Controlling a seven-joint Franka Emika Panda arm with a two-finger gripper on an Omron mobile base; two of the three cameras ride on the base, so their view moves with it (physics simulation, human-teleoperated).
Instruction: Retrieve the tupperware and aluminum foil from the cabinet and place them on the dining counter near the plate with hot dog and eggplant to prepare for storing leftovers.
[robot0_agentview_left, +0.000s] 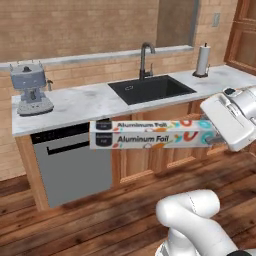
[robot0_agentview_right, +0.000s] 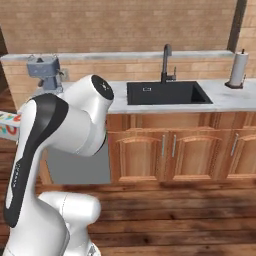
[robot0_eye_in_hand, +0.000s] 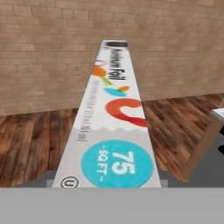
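The aluminum foil (robot0_agentview_left: 150, 134) is a long white carton with a black end and a teal end. It hangs level in the air in front of the kitchen worktop. My gripper (robot0_agentview_left: 214, 137) is shut on its teal end, at the right. In the hand view the aluminum foil (robot0_eye_in_hand: 111, 127) stretches straight away from the hand toward a brick wall. A sliver of the carton (robot0_agentview_right: 7, 125) pokes out behind my arm at the left edge of the right base view. The tupperware, dining counter and plate are out of view.
A marble worktop (robot0_agentview_left: 85, 102) carries a black sink (robot0_agentview_left: 150, 89) with a dark faucet (robot0_agentview_left: 145, 59), a paper towel roll (robot0_agentview_left: 202, 60) and a grey appliance (robot0_agentview_left: 31, 90). Below are a steel dishwasher (robot0_agentview_left: 75, 165) and wooden doors (robot0_agentview_right: 170, 152). Wooden floor lies around the base.
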